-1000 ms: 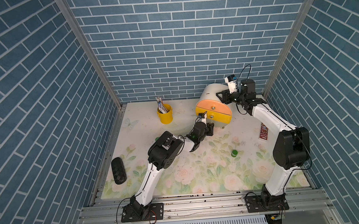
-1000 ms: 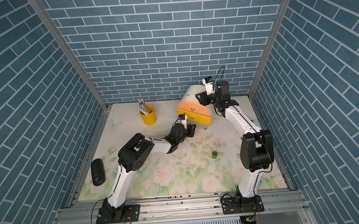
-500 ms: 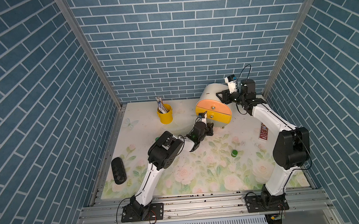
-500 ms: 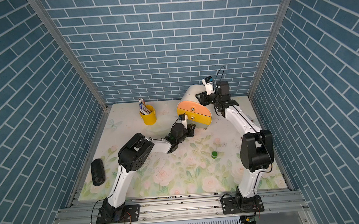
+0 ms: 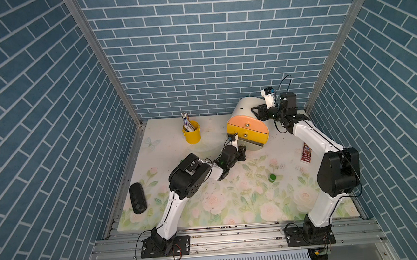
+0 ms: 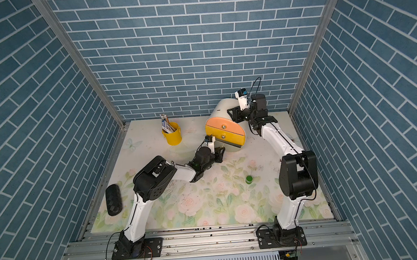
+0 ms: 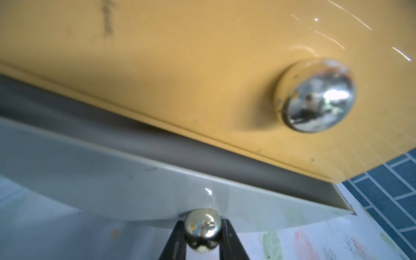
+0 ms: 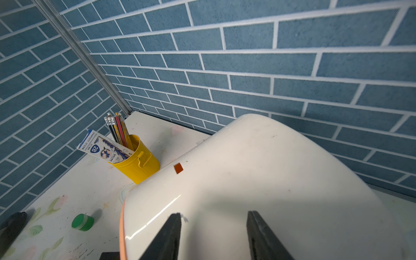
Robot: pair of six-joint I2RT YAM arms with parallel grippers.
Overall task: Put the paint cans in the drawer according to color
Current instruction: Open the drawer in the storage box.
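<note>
The drawer (image 5: 245, 108), a white round-topped chest with peach, yellow-orange and grey fronts, stands at the back of the mat, seen in both top views (image 6: 223, 108). My left gripper (image 7: 202, 221) is shut on the grey drawer's metal knob (image 7: 202, 228), low in front of the chest (image 5: 241, 149). The grey front (image 7: 112, 180) stands slightly out from the yellow-orange one (image 7: 180, 67). My right gripper (image 8: 213, 225) is open, with its fingers against the chest's white shell (image 8: 258, 168). One green paint can (image 5: 272, 178) stands on the mat. Another green paint can (image 8: 82, 222) sits left of the chest.
A yellow pencil cup (image 5: 192, 134) stands back left of the chest. A black oval case (image 5: 137, 198) lies near the mat's left edge. A red packet (image 5: 306, 154) lies under the right arm. Blue brick walls close in three sides.
My left gripper's jaws have closed onto the grey drawer's knob. The left arm has drawn back a little, pulling the drawer slightly out; the right arm stays where it was.
</note>
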